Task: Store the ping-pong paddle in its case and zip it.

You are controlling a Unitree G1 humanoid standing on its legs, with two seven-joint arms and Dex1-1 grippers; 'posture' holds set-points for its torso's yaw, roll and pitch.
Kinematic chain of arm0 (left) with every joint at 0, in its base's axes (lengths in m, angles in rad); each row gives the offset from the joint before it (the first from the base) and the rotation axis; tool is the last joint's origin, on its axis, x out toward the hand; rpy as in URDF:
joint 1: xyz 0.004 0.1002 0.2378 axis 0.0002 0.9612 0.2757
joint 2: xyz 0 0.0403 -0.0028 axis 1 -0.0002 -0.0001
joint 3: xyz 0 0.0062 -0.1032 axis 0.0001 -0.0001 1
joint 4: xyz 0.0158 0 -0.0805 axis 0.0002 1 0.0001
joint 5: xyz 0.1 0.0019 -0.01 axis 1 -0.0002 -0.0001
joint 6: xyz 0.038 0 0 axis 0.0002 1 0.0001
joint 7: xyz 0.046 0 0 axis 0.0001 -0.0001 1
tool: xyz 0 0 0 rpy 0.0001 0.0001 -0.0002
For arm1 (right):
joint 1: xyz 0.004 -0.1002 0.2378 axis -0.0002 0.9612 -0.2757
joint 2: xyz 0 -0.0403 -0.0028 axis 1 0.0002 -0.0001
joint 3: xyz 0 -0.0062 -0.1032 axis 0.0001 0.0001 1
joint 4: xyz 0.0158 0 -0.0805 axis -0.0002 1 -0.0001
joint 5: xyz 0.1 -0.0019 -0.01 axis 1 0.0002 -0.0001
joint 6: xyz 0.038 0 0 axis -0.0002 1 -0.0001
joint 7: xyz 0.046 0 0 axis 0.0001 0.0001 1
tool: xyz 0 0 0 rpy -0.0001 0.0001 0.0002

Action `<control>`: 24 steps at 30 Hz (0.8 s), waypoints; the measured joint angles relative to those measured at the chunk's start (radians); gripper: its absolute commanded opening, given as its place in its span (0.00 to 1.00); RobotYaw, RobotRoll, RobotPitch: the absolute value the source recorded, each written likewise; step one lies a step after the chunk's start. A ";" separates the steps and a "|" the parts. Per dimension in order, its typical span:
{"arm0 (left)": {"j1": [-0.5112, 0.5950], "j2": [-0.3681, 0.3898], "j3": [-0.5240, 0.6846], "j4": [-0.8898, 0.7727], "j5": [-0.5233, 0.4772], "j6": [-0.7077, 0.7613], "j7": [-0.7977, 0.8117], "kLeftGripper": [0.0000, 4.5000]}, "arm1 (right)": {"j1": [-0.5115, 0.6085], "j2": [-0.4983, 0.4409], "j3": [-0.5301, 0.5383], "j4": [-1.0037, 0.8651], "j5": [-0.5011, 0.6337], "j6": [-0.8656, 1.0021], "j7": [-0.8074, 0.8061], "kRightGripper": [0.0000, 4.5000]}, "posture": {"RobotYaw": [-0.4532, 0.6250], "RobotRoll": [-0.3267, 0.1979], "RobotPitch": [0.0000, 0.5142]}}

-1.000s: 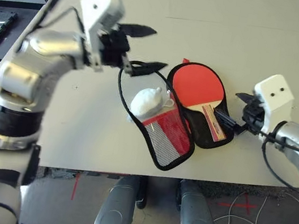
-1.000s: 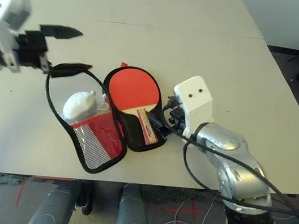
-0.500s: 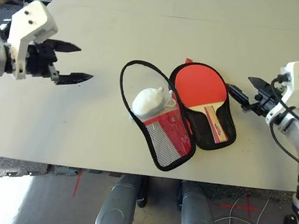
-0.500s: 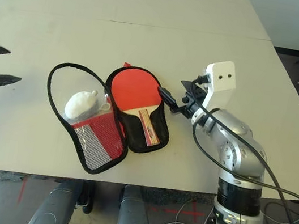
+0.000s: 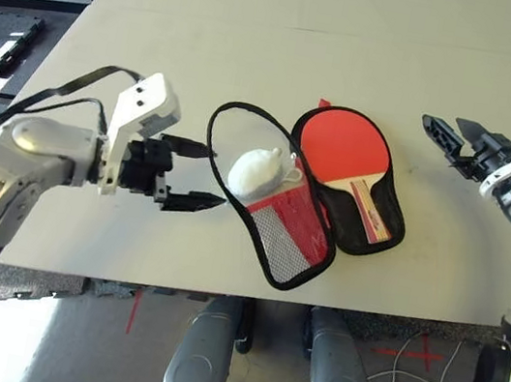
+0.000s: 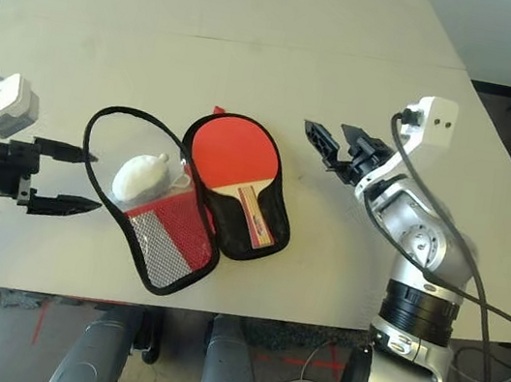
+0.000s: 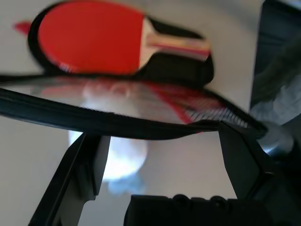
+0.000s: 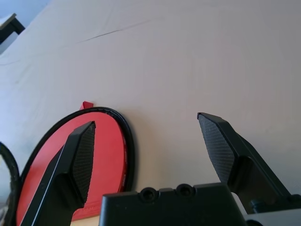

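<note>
The ping-pong paddle (image 5: 341, 151) lies face up inside the right half of the open case (image 5: 307, 205), handle toward the robot, so it is stowed but unzipped; the mesh-pocket flap stays folded out with a whitish lump (image 5: 257, 172) under it. The left gripper (image 5: 189, 175), spread wide and empty, hovers just beside that flap's zip edge, likely to fold it over. The right gripper (image 6: 334, 143), also wide open and empty, waits apart past the paddle's far side.

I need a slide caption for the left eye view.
Open grippers flank the unzipped case, the ping-pong paddle lying inside.
</note>
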 measured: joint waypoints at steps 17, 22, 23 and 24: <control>-0.139 -0.390 -0.310 0.119 0.243 -0.162 0.306 1.00 | -0.024 -0.141 -0.004 0.135 0.061 0.148 0.125 0.99 | 0.37 0.62 0.43; -0.118 -0.304 -0.289 0.145 0.284 -0.198 0.271 1.00 | -0.022 -0.196 0.038 0.132 0.083 0.237 0.228 0.99 | 0.38 0.62 0.43; -0.110 -0.297 -0.282 0.147 0.285 -0.201 0.267 1.00 | -0.016 -0.204 0.052 0.122 0.094 0.261 0.253 0.99 | 0.38 0.62 0.42; -0.105 -0.293 -0.280 0.147 0.285 -0.203 0.261 1.00 | -0.011 -0.207 0.068 0.111 0.100 0.279 0.272 0.99 | 0.38 0.62 0.42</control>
